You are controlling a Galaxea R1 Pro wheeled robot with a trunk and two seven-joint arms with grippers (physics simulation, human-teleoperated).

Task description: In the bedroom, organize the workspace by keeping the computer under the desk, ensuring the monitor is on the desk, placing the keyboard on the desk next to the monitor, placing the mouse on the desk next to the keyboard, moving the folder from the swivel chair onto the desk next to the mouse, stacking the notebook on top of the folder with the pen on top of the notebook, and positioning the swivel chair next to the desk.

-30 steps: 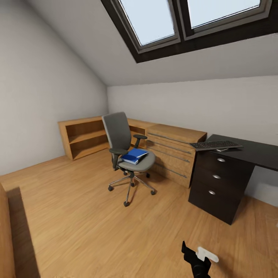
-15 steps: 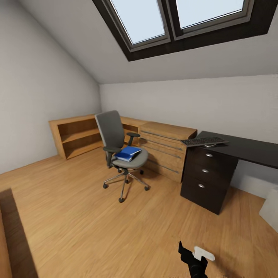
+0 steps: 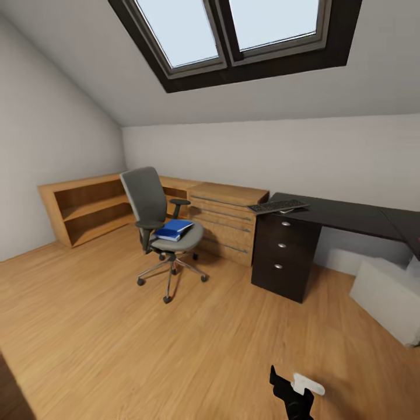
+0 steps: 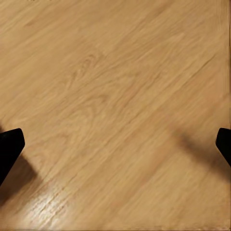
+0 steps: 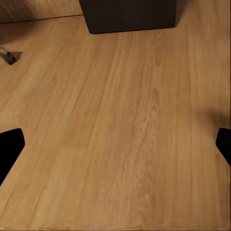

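While both my wrists look down on bare oak floor (image 4: 115, 96), fingers (image 4: 8, 147) spread wide and empty on each side; right wrist adds the black drawer cabinet (image 5: 127, 14). Farther off: swivel chair (image 3: 153, 216), blue folder (image 3: 173, 229) flat on its seat, long axis toward the desk (image 3: 344, 214). Keyboard (image 3: 277, 206) lies lengthwise at the desk's end.
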